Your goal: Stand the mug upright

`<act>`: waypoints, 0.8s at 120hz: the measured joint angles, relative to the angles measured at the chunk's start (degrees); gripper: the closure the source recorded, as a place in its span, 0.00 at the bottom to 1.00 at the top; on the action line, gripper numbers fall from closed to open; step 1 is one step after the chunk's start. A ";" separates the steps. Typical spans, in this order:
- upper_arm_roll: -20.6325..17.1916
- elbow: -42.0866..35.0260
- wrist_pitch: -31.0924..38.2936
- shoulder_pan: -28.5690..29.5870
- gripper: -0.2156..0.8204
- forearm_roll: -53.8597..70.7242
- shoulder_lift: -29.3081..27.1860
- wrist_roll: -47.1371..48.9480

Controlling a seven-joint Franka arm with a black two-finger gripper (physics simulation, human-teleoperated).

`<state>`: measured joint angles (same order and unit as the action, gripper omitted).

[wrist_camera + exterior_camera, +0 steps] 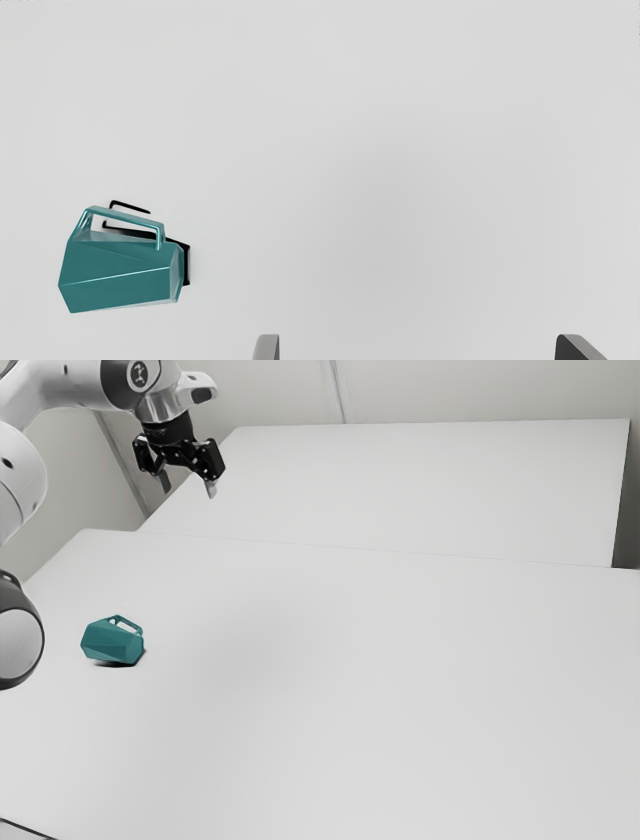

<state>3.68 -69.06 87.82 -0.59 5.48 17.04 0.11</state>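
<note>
High above the table, at the exterior view's upper left, my gripper (188,490) hangs open, fingers pointing down and nothing between them. The teal faceted mug (112,641) lies on its side on the table at the exterior view's left, its handle on the upper side. In the wrist view the gripper (417,345) has its fingertips wide apart, and the mug (120,275) lies off to one side, outside the span of the fingers and not touching them. A dark shadow runs along the mug's handle side and one end.
The mug rests on a broad white table (380,690). Behind it stands another white surface (430,490), with pale walls beyond. The arm's links occupy the exterior view's left edge, near the mug.
</note>
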 joint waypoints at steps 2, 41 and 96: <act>0.00 0.01 0.01 -0.02 0.21 0.00 -0.01 0.00; 5.14 -12.99 0.22 -0.39 0.21 -1.11 -5.87 0.63; 14.15 -16.94 8.61 8.68 0.21 -10.03 -0.69 -15.43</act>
<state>17.83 -86.01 96.42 8.09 -4.55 16.35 -15.32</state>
